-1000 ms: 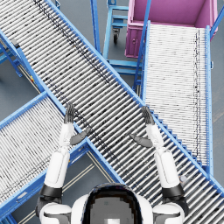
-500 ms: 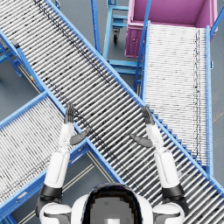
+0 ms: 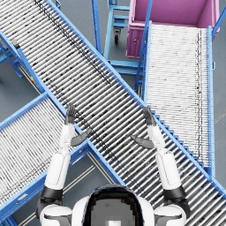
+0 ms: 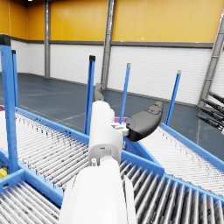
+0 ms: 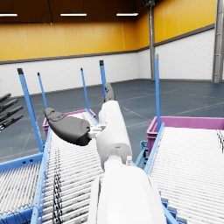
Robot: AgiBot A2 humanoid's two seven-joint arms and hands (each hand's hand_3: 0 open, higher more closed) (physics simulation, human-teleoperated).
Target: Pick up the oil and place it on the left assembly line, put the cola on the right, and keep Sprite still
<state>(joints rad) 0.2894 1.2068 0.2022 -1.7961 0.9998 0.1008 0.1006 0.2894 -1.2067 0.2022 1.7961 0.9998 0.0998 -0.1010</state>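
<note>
No oil, cola or Sprite shows in any view. My left hand [image 3: 73, 128] hovers over the left edge of the middle roller conveyor [image 3: 101, 97], fingers straight and thumb spread, holding nothing. My right hand [image 3: 148, 130] hovers over the same conveyor further right, also spread and empty. In the left wrist view my left hand [image 4: 140, 122] shows a dark thumb sticking out sideways. The right wrist view shows my right hand [image 5: 74, 124] the same way. The fingertips [image 4: 212, 109] of the other hand show at the left wrist view's edge.
A left roller conveyor [image 3: 22, 145] runs below the middle one, a right roller conveyor [image 3: 176, 84] runs up to a pink bin [image 3: 172, 13]. Blue frame rails and upright posts [image 4: 89, 96] border the lines. Grey floor lies between them.
</note>
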